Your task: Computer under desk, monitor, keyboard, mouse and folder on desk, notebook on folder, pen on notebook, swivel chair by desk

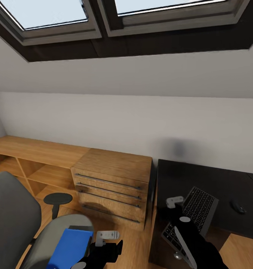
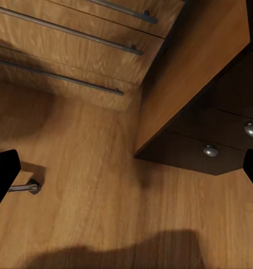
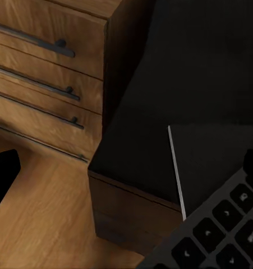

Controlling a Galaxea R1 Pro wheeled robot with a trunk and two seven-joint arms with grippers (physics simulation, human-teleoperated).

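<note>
Two task items on black desk (image 1: 201,175): keyboard (image 1: 192,218) tilted, near end hanging past desk's front edge, your right gripper (image 1: 180,213) at it; mouse (image 1: 238,206) lying further right, apart from keyboard. Right wrist view: keyboard (image 3: 216,224) close under camera, fingers spread wide at frame edges; firm hold not confirmable. Blue folder (image 1: 71,248) on seat of grey chair (image 1: 14,220). Your left gripper (image 1: 104,243) just beside folder, not touching; fingers wide apart over floor (image 2: 92,185). Wooden chest (image 1: 113,185) stands between chair and desk.
</note>
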